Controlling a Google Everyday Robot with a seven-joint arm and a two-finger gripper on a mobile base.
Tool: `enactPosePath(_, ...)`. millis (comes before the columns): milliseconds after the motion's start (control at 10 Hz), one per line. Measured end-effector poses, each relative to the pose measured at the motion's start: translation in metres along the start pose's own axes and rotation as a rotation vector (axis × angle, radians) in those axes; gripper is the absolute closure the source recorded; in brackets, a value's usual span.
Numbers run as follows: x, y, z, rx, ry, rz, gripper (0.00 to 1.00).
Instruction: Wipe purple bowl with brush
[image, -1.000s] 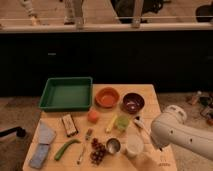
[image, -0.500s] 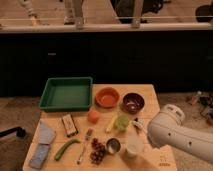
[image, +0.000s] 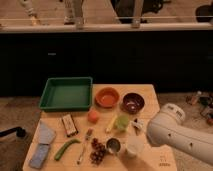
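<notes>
The purple bowl (image: 133, 102) sits on the wooden table (image: 150, 92) at the back right, next to the orange bowl (image: 107, 96). It is dark with a pale patch inside. Just in front of it a slim white piece (image: 137, 124) pokes out from the left edge of my white arm (image: 175, 132). This may be the brush; the rest of it is hidden. My gripper is hidden behind the bulky arm at the table's right front, so whether it holds anything does not show.
A green tray (image: 65, 94) stands at the back left. Crowded in the middle and front are an orange fruit (image: 93, 116), a green cup (image: 122, 121), a metal cup (image: 113, 145), a white cup (image: 132, 148), grapes (image: 97, 151), a fork (image: 84, 145), a green vegetable (image: 66, 148) and blue sponges (image: 44, 135).
The arm has crept very slightly to the left. Nothing on the table has moved.
</notes>
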Motion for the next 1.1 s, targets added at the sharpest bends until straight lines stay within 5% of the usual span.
enactPosePath(1100,0.027,0.017,-0.048,0.013,0.13,0.038,1.0)
